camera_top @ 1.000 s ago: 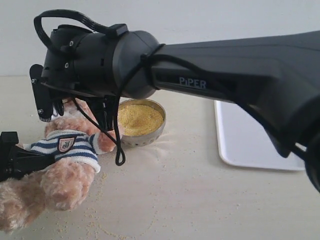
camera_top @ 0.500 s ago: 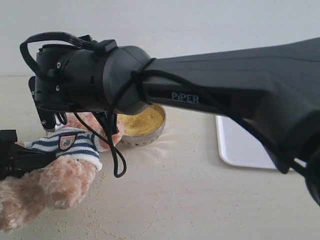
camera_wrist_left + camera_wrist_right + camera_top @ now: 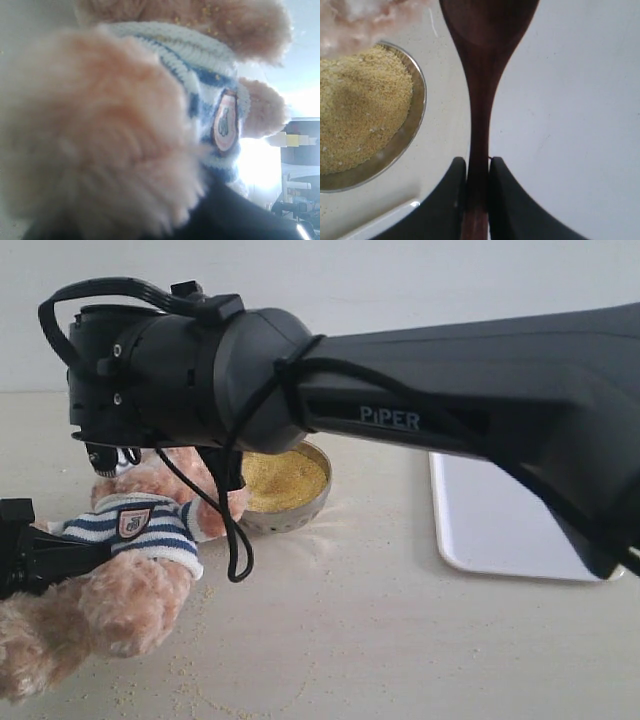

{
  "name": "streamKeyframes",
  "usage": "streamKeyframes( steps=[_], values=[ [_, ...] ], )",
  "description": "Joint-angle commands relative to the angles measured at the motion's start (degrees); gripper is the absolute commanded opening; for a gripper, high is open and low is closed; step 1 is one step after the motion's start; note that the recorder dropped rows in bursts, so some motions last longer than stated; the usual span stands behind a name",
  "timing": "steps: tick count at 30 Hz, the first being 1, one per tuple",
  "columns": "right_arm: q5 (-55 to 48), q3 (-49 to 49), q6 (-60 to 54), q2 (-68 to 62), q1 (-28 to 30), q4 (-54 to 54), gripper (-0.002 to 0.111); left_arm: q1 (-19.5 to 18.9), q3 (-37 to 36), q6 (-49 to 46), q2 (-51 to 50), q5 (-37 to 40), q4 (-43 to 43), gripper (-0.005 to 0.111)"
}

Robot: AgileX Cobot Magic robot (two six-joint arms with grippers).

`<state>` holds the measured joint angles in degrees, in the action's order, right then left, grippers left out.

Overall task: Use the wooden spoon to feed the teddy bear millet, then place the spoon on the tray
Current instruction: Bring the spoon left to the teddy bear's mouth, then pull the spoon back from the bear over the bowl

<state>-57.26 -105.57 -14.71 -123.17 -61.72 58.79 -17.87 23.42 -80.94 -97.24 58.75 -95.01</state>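
Observation:
The teddy bear (image 3: 130, 550) lies at the lower left in its striped sweater, and my left gripper (image 3: 35, 558) is shut on its body. In the left wrist view the bear's fur (image 3: 100, 140) fills the frame, its badge (image 3: 225, 122) shows, and one dark finger (image 3: 240, 215) lies below. My right gripper (image 3: 477, 162) is shut on the wooden spoon (image 3: 479, 105); the spoon's oval bowl (image 3: 487, 20) points toward the bear's fur (image 3: 360, 15). The right wrist (image 3: 180, 370) hangs over the bear's head and hides the spoon in the exterior view. Millet (image 3: 283, 478) fills the metal bowl (image 3: 415, 110). The white tray (image 3: 500, 530) lies at right.
The right arm (image 3: 480, 390) spans the scene from the right, and its cable loop (image 3: 238, 560) dangles beside the bear. Stray grains (image 3: 210, 680) are scattered on the beige tabletop in front of the bear and the metal bowl.
The right wrist has swung left over the bear's head, dipped, then risen slightly. The bear and the left gripper have stayed almost still.

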Motion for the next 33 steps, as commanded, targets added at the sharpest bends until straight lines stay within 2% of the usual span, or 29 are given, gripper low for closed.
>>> streamKeyframes(
  steps=[1, 6, 11, 14, 18, 22, 29, 33],
  values=[
    [-2.3, 0.4, 2.6, 2.8, 1.7, 0.3, 0.000, 0.4, 0.3, -1.5, -0.1, 1.5, -0.7, 0.005],
    [-5.0, 0.4, 0.8, 5.2, 7.4, -6.6, 0.000, 0.1, 0.3, -2.7, -0.1, 1.0, -2.0, 0.005],
    [-9.4, 0.3, -14.4, 5.9, 17.6, -35.4, 0.000, 0.1, 0.3, -4.5, -0.1, 1.0, -4.7, 0.005],
    [-11.8, 0.3, -16.7, 5.5, 21.8, -42.6, 0.000, -0.3, 0.3, -6.3, -0.1, 1.0, -4.9, 0.005],
    [-11.9, 0.3, -16.7, 5.1, 24.5, -44.1, 0.000, -2.2, 0.3, -7.3, 0.2, 0.5, -4.9, 0.005],
    [-12.5, -2.0, -16.7, 3.7, 24.5, -44.2, 0.000, -4.2, 0.4, -8.3, 1.0, 0.5, -4.9, 0.005],
    [-12.7, -10.7, -15.8, -2.9, 21.2, -41.1, 0.000, -5.6, 0.6, -8.7, 3.5, -4.9, -4.9, 0.005],
    [-12.7, -11.0, -14.0, -6.8, 19.1, -32.0, 0.000, -5.6, 0.6, -8.7, 5.4, -6.5, -4.9, 0.005]
  ],
)
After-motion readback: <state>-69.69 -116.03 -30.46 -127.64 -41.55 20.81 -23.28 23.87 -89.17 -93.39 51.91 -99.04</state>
